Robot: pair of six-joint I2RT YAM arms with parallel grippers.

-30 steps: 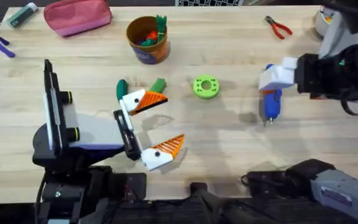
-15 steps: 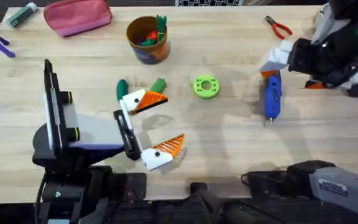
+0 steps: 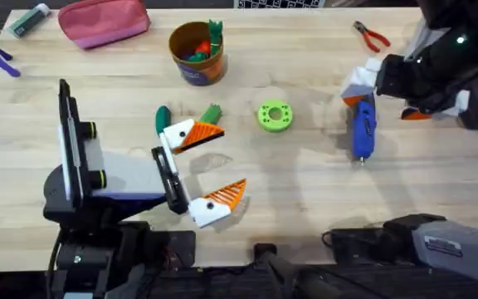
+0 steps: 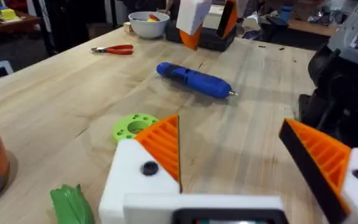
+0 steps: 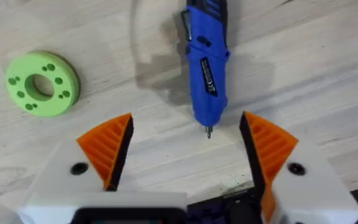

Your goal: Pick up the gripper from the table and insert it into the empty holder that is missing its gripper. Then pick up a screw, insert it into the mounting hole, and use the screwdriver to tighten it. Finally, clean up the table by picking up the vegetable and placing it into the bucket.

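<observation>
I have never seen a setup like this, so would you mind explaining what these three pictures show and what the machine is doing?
These are two robot arms at a light wooden table, each ending in a two-finger gripper with white fingers and orange ribbed pads. One picture looks down from above the table; the other two come from small cameras on each wrist, so each shows that arm's own fingers at its bottom edge.

The left gripper rests open near the middle and holds nothing. The right gripper is open just above the blue pen-shaped electric screwdriver, which lies flat on the table, not held.

Also on the table: a round green disc with a centre hole, an orange-brown cup with a dark blue label band holding toy vegetables, red-handled pliers and a pink pouch.
</observation>
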